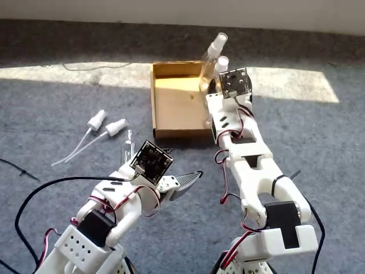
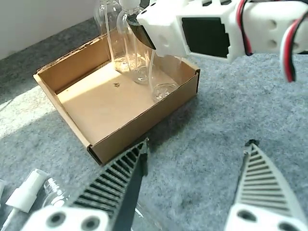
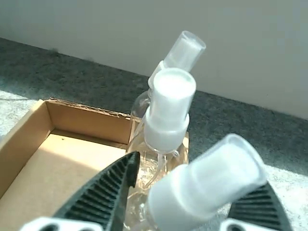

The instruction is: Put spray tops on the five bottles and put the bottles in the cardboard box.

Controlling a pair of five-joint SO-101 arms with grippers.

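The cardboard box (image 1: 162,74) lies open on the grey carpet. Two clear bottles with white spray tops (image 1: 217,44) stand in its far right corner, also seen as bottles (image 2: 115,38) in the left wrist view. My right gripper (image 3: 197,180) is over that corner, open around a third bottle (image 2: 161,84) whose spray top (image 3: 207,185) sits between the fingers. My left gripper (image 2: 195,151) hangs open with nothing in it, just in front of the box (image 2: 139,125). A bare bottle (image 1: 128,145) lies beside the left arm. Two loose spray tops (image 1: 97,120) lie to its left.
The box floor (image 2: 96,106) is bare on its near and left side. A black cable (image 1: 23,171) runs over the carpet at the left edge. A sunlit strip (image 1: 291,83) crosses the carpet on both sides of the box.
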